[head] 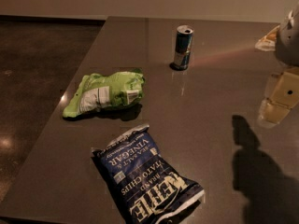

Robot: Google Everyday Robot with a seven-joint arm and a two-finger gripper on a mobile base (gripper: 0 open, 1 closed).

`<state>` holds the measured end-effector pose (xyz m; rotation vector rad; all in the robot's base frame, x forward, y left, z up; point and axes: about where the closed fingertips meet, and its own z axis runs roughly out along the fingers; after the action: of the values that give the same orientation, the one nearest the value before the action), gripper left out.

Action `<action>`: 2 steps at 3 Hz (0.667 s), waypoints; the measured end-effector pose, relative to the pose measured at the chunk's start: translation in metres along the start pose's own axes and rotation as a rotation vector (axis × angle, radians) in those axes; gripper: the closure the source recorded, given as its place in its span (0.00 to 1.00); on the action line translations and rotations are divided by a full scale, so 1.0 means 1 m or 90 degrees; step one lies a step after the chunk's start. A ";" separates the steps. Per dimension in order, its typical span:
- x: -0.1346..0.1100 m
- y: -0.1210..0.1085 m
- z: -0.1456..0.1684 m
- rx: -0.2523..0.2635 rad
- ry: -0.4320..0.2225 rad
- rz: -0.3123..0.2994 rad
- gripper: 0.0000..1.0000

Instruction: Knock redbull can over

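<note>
Chips are sitting nearest me: a blue bag [147, 178] is lying flat at the front of the worktop [201, 120], and a crumpled green bag [105, 93] is resting a little beyond it to the left. At the right edge, about level with the green bag, the claw [276, 101] is hanging above the worktop and throwing a shadow [247, 148] nearer to me. It is open. Farthest back, the redbull can [183, 47] is standing upright on its own, well apart from both bags and from the claw. I am judging it as light, stiff thin metal, slick on this glossy top and tall for its narrow base, so no grasp is needed. I am planning a sideways push high up, near the rim, since a low push would likely only be sliding it.
</note>
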<state>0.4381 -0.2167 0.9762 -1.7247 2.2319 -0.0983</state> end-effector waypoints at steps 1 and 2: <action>0.000 0.000 0.000 0.000 0.000 0.000 0.00; -0.002 -0.001 0.001 -0.023 -0.018 -0.001 0.00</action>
<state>0.4398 -0.2149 0.9764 -1.7348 2.2252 -0.0347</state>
